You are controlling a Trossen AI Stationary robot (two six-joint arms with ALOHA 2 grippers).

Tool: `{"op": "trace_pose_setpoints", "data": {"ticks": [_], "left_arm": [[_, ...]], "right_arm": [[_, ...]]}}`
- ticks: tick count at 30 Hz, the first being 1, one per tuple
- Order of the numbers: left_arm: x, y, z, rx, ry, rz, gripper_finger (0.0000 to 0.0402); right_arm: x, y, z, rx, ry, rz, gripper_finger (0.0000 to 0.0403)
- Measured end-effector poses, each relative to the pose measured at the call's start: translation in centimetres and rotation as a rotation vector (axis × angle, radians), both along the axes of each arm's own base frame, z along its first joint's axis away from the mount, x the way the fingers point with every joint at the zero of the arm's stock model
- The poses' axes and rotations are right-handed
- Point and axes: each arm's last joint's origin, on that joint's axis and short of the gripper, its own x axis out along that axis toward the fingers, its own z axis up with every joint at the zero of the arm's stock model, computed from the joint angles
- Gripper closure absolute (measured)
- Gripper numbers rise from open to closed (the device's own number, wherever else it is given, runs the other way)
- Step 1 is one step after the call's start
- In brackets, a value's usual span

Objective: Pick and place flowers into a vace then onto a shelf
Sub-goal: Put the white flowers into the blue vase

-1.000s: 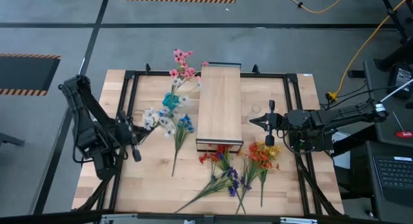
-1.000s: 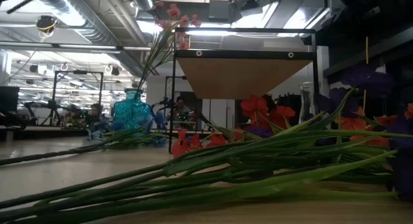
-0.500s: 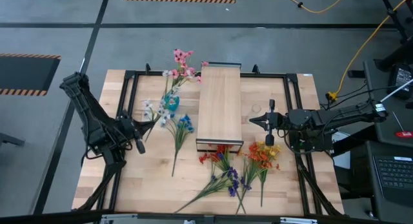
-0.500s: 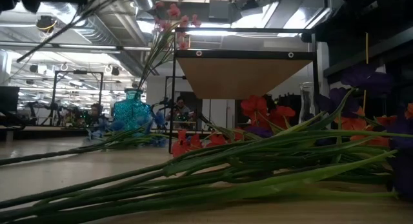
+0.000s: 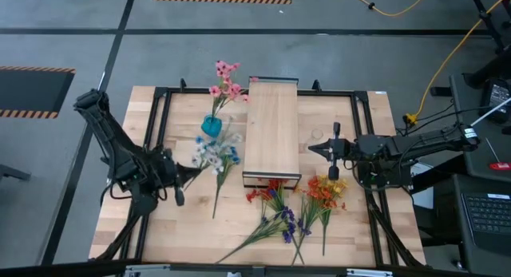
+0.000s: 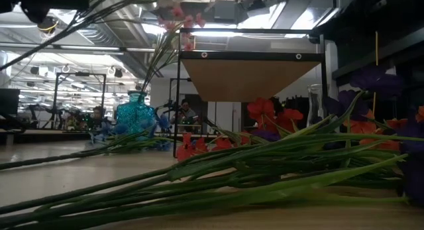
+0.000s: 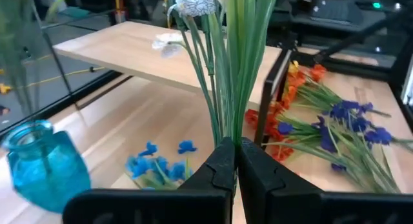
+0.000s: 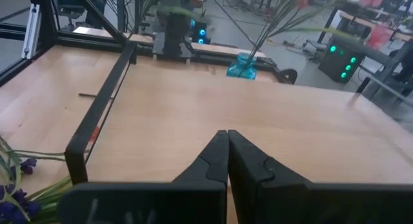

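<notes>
My left gripper [image 5: 189, 172] is shut on a white-bloomed flower sprig [image 5: 211, 153], held above the table left of the shelf [image 5: 271, 132]. A blue glass vase [image 5: 211, 126] stands beside the shelf's far left part with a pink sprig [image 5: 226, 79] in it. A blue sprig [image 5: 227, 155] lies on the table under the white blooms. Red, purple and orange flowers [image 5: 297, 205] lie in front of the shelf. My right gripper [image 5: 312, 150] is shut on nothing, right of the shelf. My left gripper pinches the white sprig's bundled green stems [image 7: 227, 130] between its two fingers, near their lower end. The fingers come about level from the table's left. The sprig stands out past the fingertips toward the shelf, lifted clear, its white blooms [image 7: 193, 3] uppermost.
The black frame rails [image 5: 156, 125] run around the working area. A clear glass [image 6: 316, 104] stands right of the shelf, near my right gripper. Bare wood lies at the table's near left [image 5: 172, 225].
My left gripper has sunk and swung toward the shelf while its wrist turned. It stays shut on the white sprig, whose blooms have gone from beside the vase's left to over the blue sprig. In the low view the stems have come in at the upper left.
</notes>
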Motion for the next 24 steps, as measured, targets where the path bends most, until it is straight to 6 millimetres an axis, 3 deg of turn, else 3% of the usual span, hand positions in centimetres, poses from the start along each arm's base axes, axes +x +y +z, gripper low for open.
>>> {"op": "trace_pose_setpoints", "data": {"ticks": [8, 13, 24], "left_arm": [[1.8, 0.9, -1.3, 0.042, -0.002, -0.073, 0.0398], [2.7, 2.2, -0.3, 0.129, -0.133, -0.236, 0.0398], [1.0, 7.7, -0.8, 0.275, -0.352, -0.151, 0.0398]], "right_arm": [[0.0, 0.0, 0.2, -0.006, -0.019, 0.002, 0.0395], [0.1, 0.0, 0.1, -0.006, -0.015, 0.002, 0.0395], [0.2, 0.0, 0.0, -0.007, -0.001, 0.002, 0.0395]]}}
